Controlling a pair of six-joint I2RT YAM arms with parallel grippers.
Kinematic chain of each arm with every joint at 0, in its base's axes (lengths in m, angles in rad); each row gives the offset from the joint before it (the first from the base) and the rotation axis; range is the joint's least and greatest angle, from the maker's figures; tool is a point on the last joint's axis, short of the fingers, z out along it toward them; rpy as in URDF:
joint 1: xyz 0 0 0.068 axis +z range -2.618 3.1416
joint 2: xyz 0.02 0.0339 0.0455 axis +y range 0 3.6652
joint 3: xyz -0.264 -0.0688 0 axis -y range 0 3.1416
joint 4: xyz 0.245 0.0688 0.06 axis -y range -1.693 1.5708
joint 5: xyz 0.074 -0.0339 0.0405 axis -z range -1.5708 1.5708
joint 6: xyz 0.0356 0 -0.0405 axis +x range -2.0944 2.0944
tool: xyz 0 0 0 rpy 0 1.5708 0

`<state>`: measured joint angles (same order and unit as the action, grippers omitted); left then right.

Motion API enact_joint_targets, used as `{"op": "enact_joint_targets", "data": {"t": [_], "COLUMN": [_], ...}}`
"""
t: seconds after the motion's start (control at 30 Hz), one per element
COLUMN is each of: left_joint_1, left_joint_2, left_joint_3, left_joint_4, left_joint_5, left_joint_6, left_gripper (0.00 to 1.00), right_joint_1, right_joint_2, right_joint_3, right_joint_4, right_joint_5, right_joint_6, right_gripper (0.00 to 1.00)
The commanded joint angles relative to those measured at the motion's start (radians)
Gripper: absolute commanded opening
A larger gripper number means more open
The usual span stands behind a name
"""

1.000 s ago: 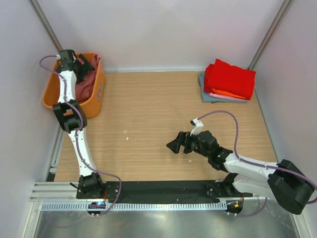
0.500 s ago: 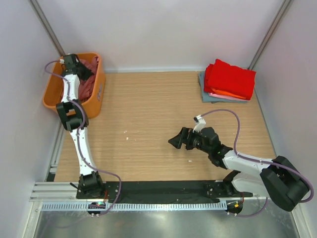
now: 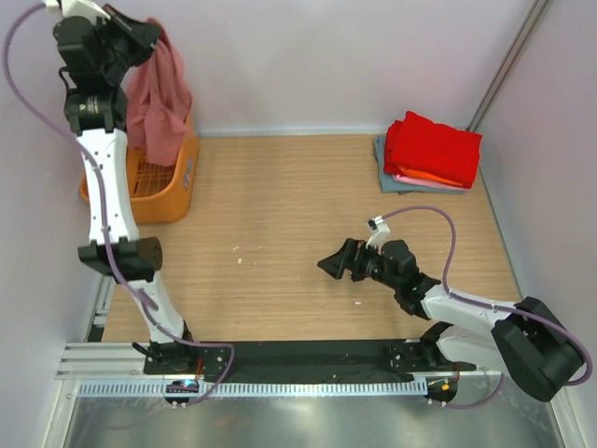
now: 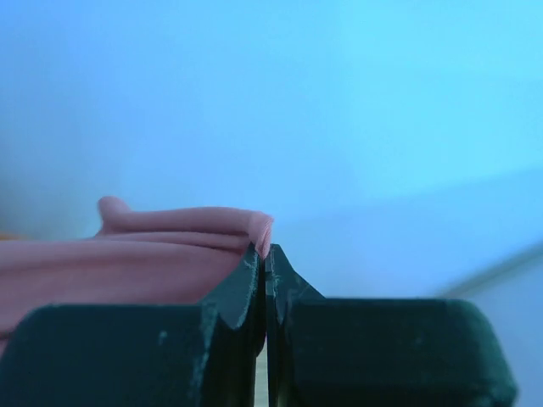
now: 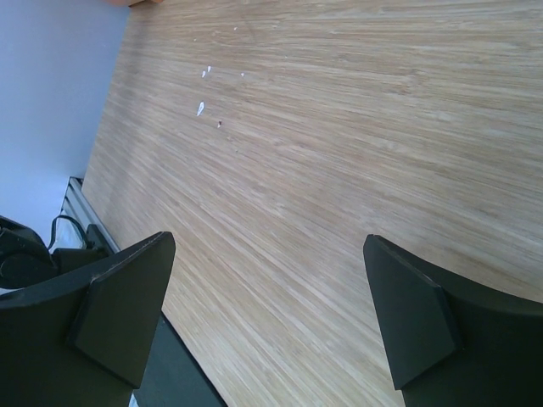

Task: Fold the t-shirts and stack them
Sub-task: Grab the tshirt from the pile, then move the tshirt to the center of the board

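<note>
High above the orange basket [image 3: 175, 191], my left gripper [image 3: 149, 35] is shut on the salmon-pink t-shirt [image 3: 159, 93], which hangs down from it toward the basket. In the left wrist view the jaws [image 4: 265, 254] pinch a fold of that pink cloth [image 4: 127, 254]. A stack of folded t-shirts [image 3: 431, 151] lies at the back right, bright red on top, orange, pale pink and grey-blue under it. My right gripper [image 3: 333, 262] hovers low over the middle of the wooden table, open and with nothing in it [image 5: 271, 305].
The basket stands against the left wall at the back. Small white specks [image 3: 239, 249] lie on the wood [image 5: 339, 127]. A black rail [image 3: 308, 355] runs along the near edge by the arm bases.
My left gripper shut on the pink t-shirt inside the basket and has lifted it high out of it. The right arm shifted slightly and stays open.
</note>
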<state>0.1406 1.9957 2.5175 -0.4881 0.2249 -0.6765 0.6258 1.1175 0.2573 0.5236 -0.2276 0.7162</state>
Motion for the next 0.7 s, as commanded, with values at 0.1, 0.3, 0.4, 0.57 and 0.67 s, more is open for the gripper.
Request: {"op": "enact_joint_targets", "data": {"t": [0.1, 0.3, 0.4, 0.57, 0.67], "left_joint_1": [-0.131, -0.203, -0.242, -0.285, -0.285], "left_joint_2": [-0.282, -0.54, -0.546, -0.619, -0.753], "left_joint_3": [-0.028, -0.414, -0.58, -0.909, -1.107], "left_joint_4": [0.109, -0.073, -0.31, -0.473, -0.438], "left_joint_5": [0.27, 0.249, 0.237, 0.068, 0.013], "left_joint_6": [-0.005, 0.046, 0.183, 0.253, 0.218], "left_gripper": [0.01, 0.27, 0.89, 1.0, 1.0], "right_joint_1": [-0.006, -0.006, -0.006, -0.006, -0.006], "right_joint_2": [-0.102, -0.427, -0.675, -0.791, -0.653], "right_joint_3": [-0.038, -0.024, 0.093, 0.36, 0.457], "right_joint_4": [0.069, -0.164, -0.466, -0.881, -1.01], "right_joint_5": [0.019, 0.073, 0.166, 0.358, 0.351], "right_joint_6": [0.022, -0.035, -0.078, -0.193, -0.179], "right_gripper": [1.0, 1.0, 1.0, 1.0, 1.0]}}
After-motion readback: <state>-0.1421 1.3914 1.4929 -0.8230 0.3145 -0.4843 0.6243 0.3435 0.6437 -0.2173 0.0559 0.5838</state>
